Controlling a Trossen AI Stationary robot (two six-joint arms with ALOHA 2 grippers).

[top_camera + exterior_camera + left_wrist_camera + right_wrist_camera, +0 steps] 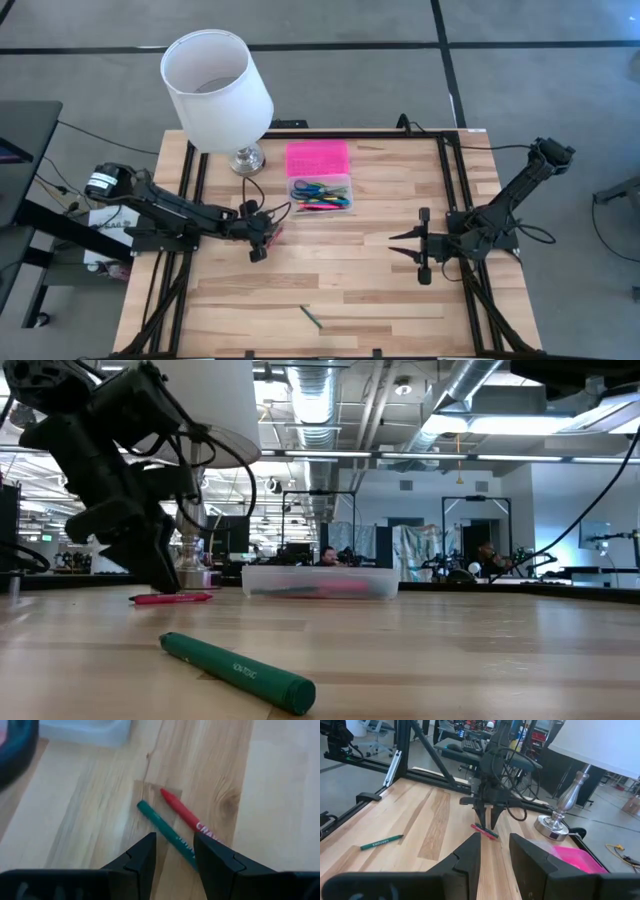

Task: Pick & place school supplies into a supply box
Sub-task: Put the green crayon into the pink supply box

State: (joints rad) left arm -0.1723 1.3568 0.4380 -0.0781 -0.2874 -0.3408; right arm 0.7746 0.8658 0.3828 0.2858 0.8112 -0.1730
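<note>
While the right jaws (403, 243) wait partly open far right, the left jaws (268, 240), partly open, sit over the green crayon (186, 813), which lies slanted across their gap.

White lampshade (215, 88) on a silver lamp base (246, 158), wooden table (380, 290).

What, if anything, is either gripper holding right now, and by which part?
Nothing is held. The left gripper hangs open over a red crayon and a green crayon lying on the table. The right gripper waits open and empty.
</note>
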